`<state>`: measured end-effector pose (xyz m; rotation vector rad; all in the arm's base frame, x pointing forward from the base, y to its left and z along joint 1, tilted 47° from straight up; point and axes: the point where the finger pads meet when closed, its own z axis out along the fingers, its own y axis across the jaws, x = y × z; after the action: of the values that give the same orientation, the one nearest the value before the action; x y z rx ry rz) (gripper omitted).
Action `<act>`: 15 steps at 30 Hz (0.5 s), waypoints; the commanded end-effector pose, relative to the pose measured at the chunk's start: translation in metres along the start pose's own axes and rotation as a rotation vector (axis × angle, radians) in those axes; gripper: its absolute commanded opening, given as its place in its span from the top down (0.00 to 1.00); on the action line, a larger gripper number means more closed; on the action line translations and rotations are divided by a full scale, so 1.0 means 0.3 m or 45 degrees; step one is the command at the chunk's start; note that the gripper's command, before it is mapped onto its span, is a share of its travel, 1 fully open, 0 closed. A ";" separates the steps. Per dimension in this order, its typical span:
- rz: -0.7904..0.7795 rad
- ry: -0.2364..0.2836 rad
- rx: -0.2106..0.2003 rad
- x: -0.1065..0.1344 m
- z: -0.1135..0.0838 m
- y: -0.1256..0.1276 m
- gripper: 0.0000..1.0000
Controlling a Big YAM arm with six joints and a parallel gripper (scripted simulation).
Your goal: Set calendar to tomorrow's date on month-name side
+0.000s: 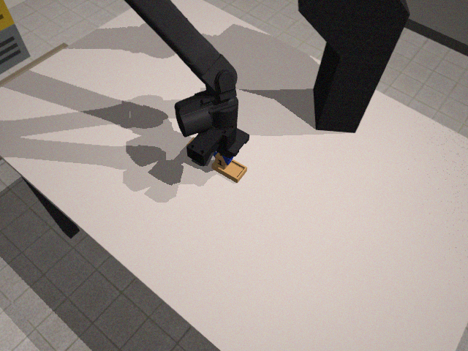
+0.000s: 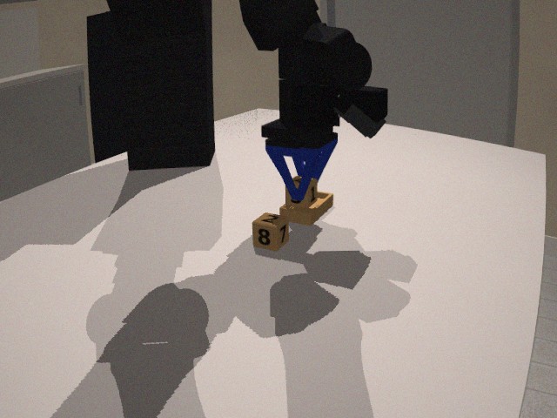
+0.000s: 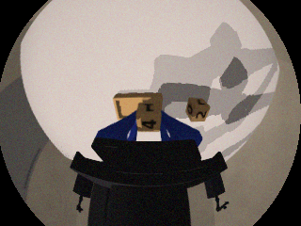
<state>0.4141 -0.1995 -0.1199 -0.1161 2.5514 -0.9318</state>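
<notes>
With its blue fingertips pressed to either side of one numbered cube [image 1: 220, 162] [image 2: 310, 193] [image 3: 149, 118], the gripper [image 1: 224, 159] [image 2: 298, 198] [image 3: 149, 114] has that cube in its grasp, at one end of the wooden tray [image 1: 240, 175] [image 2: 305, 219] [image 3: 123, 98]. Just beside the tray, the other cube [image 2: 270, 232] [image 3: 198, 109] sits on the white table [image 1: 302, 227] [image 2: 427, 270] [image 3: 94, 52], showing an 8 and a 7 on its sides.

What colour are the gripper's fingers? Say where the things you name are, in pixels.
Blue fingers [image 2: 275, 164], seen best in the exterior view.

One cube [image 1: 191, 140] [image 2: 270, 232] [image 3: 198, 109] beside the tray [image 1: 238, 178] [image 2: 306, 218] [image 3: 132, 96]
</notes>
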 end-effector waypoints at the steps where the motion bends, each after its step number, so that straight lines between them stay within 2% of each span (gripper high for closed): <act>1: 0.000 -0.001 0.007 0.001 0.023 -0.010 0.73; 15: -0.005 0.002 0.003 0.003 0.038 -0.005 0.73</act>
<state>0.4179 -0.2036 -0.1236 -0.1110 2.5488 -0.9318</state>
